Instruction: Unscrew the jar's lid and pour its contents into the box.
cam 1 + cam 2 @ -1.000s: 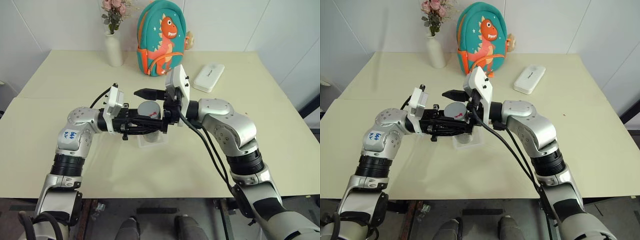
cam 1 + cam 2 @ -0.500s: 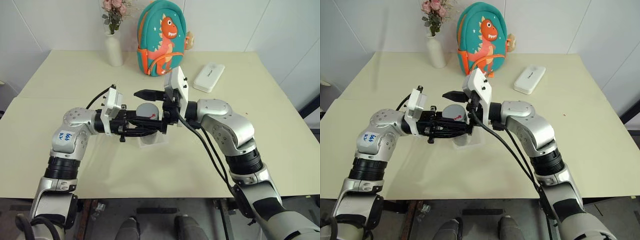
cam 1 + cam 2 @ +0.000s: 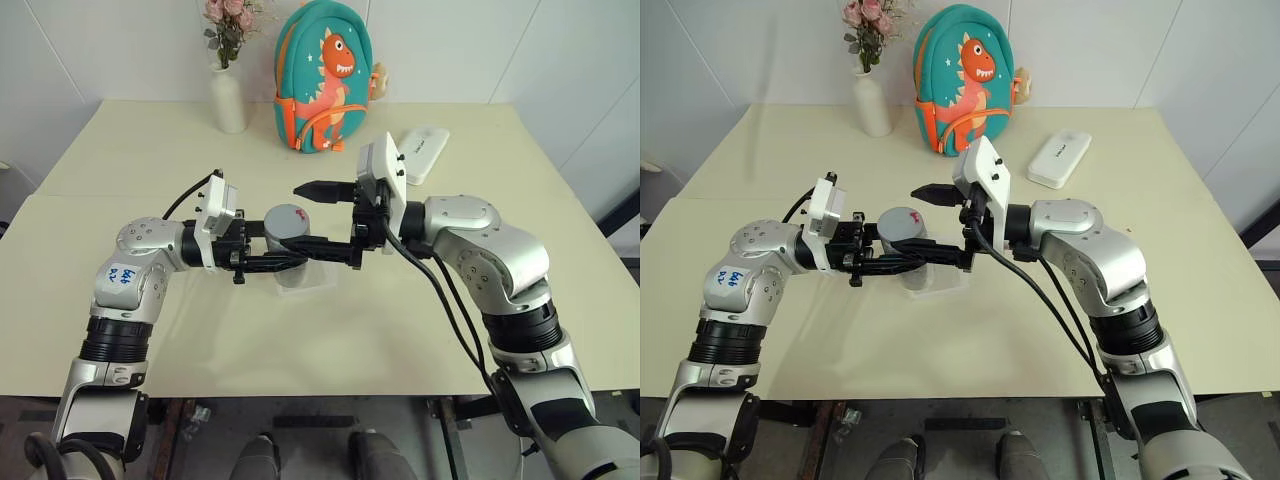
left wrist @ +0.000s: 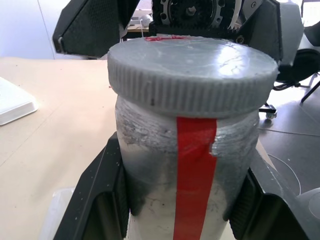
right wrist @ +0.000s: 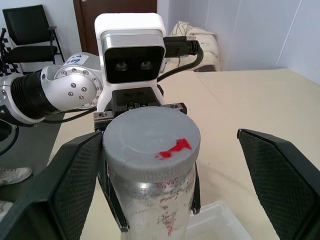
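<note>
On the left, the left gripper [image 3: 283, 257] is clamped on the body of the jar [image 3: 284, 236], holding it upright above the tabletop [image 3: 150, 160], just over the box [image 3: 936, 281], which sits on the tabletop under it. The lid [image 3: 286, 219] is on the jar, so the unscrewing step is the one in hand and pouring has not begun. To the right, the right gripper [image 3: 325, 218] points across at the jar with its fingers spread wide, one beyond the lid and one on the near side, neither touching it. By my reading, the next move calls for the right gripper to draw farther back to the right from the lid, fingers open, while the left gripper keeps the jar steady over the box. The head views give the layout: both arms meeting mid-table, with a white vase [image 3: 227, 98], a dinosaur backpack [image 3: 326, 78] and a white case [image 3: 421, 152] well behind. The left wrist view adds close detail: the ribbed edge of the lid and a red strip down the jar. The right wrist view looks down on the lid's red mark and a corner of the box below; the contents cannot be made out.
</note>
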Controlling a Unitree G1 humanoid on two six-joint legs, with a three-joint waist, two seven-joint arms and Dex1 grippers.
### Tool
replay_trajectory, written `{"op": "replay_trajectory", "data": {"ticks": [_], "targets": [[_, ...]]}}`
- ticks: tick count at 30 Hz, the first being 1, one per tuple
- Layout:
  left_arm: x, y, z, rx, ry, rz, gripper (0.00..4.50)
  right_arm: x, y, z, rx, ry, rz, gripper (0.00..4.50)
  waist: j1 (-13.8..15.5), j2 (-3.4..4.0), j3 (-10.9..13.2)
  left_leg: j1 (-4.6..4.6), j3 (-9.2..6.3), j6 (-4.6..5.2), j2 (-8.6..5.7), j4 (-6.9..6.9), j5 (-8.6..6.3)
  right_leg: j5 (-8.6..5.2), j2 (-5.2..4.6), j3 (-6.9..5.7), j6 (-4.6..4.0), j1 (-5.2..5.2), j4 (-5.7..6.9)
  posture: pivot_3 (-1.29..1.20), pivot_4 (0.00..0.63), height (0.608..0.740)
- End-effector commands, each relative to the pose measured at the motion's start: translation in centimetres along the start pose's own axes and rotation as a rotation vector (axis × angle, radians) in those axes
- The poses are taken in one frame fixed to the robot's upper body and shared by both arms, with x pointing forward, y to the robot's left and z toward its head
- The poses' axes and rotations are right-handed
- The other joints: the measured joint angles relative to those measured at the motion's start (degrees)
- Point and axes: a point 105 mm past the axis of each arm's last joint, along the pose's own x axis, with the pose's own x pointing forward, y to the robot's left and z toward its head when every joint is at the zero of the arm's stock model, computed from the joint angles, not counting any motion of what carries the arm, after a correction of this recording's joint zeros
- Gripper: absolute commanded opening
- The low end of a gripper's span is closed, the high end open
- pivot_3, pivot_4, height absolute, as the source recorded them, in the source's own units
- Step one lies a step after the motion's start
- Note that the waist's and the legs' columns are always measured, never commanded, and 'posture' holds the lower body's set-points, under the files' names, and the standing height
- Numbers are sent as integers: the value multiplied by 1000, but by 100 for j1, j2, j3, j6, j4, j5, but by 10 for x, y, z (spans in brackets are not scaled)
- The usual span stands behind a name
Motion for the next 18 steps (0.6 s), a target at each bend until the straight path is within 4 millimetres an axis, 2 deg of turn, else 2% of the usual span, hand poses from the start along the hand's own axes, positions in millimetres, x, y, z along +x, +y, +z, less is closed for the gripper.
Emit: {"op": "replay_trajectory", "data": {"ticks": [1,6,9,14,18], "targets": [[-1,-1,12,54,-22,-17,2001,-17,-5,14,-33,-24,-49,4462,7,0,0,0,0,0,0,0,0,0,0,0,0,0,0,0,150,740],[-4,4,10,42,-21,2,2001,-25,11,20,-15,-20,24,4462,9,0,0,-2,0,0,0,0,0,0,0,0,0,0,-3,0,150,740],[-4,5,9,42,-19,6,2001,-24,10,25,-17,-38,19,4462,-10,0,0,0,0,0,1,-1,0,0,1,0,0,0,-1,0,150,740],[-1,6,11,42,-25,-7,2001,-12,7,38,-8,-124,-1,4462,-14,0,0,1,0,0,1,1,0,0,1,0,-1,0,1,0,150,740],[4,6,12,47,-29,-25,2001,5,6,37,6,-152,-11,4462,0,0,0,-1,0,0,1,-1,0,0,1,0,-1,0,-1,0,150,740]]}}
